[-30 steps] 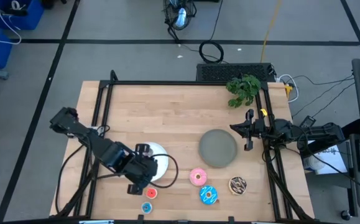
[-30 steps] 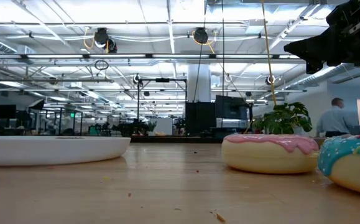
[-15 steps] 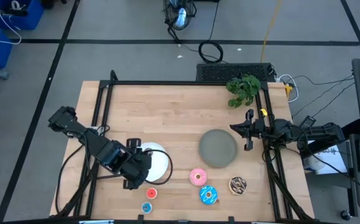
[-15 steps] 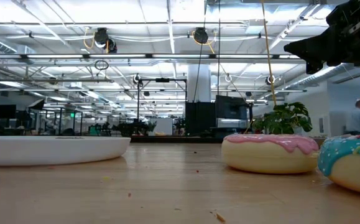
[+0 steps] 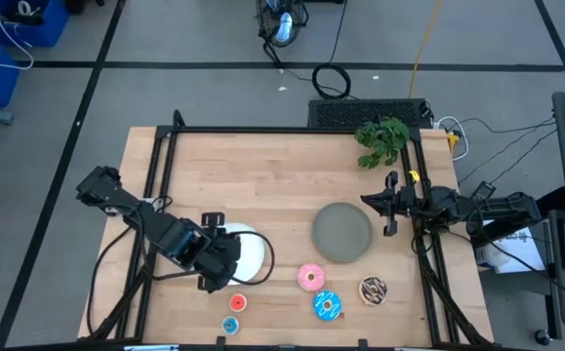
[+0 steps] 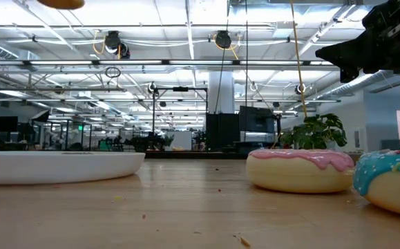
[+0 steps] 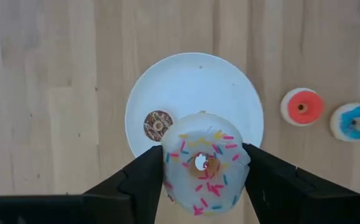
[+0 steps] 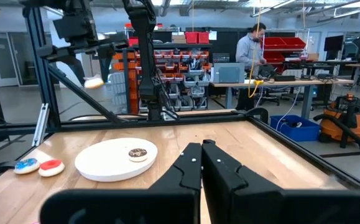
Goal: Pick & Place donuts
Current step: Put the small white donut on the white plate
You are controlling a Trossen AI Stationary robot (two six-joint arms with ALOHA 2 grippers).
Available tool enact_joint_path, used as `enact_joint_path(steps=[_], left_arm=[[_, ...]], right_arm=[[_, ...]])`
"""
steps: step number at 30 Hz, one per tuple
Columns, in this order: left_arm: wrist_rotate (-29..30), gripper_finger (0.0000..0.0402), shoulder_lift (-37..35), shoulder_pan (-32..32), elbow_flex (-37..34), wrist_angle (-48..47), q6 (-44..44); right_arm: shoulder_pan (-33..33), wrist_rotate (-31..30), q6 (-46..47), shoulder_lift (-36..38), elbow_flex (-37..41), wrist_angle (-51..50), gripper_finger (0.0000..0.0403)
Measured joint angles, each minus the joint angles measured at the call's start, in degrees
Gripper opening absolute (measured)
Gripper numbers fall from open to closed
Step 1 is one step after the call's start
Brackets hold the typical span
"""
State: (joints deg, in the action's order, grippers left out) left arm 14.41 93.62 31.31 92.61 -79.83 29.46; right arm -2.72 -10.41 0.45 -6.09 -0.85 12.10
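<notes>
Above the white plate (image 7: 192, 81), a white sprinkled donut (image 7: 204, 163) is pinched across its rim by the left gripper (image 7: 199, 167); it is judged light, slightly soft.

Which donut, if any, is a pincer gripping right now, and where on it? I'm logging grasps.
The left pincer holds the white sprinkled donut by opposite sides of its outer rim, above the white plate. The right pincer is shut, holding nothing.

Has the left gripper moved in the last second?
Yes. The left gripper, holding a white donut, has shifted toward the table's far edge, farther over the white plate.
</notes>
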Motion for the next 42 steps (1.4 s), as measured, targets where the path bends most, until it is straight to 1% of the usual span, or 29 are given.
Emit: enact_joint_path(steps=[4,8,13,16,21,26,34,42], left_arm=[[0.23,0.0199,0.00,-0.39,-3.60,1.70,-1.31],[-0.58,0.0189,0.00,-1.98,-8.99,6.04,-3.26],[-4.76,0.0180,0.00,-3.53,-16.55,13.64,-5.45],[-5.87,0.0175,0.00,-4.64,-21.12,18.26,-5.62],[-7.00,0.0178,0.00,-5.09,-28.51,25.26,-5.79],[-8.71,0.0184,0.00,-5.09,-34.21,30.33,-4.31],[-9.95,0.0173,0.00,-5.09,-38.57,34.67,-1.85],[-10.36,0.0185,0.00,-5.09,-41.08,37.62,-0.69]], right_arm=[[0.00,0.00,0.00,0.00,-0.02,0.00,0.0000],[0.00,0.02,0.00,0.00,0.00,0.00,0.0000],[0.00,0.02,0.00,0.00,-0.02,0.00,0.0000],[0.00,0.01,0.00,0.00,0.00,0.00,0.0000],[0.00,0.00,-0.02,0.00,-0.02,0.00,0.0000],[0.00,0.00,0.00,0.02,-0.02,0.00,0.0000],[0.00,0.01,-0.01,0.02,-0.01,-0.01,0.0000],[0.00,0.00,-0.02,0.00,-0.02,-0.02,0.0000]])
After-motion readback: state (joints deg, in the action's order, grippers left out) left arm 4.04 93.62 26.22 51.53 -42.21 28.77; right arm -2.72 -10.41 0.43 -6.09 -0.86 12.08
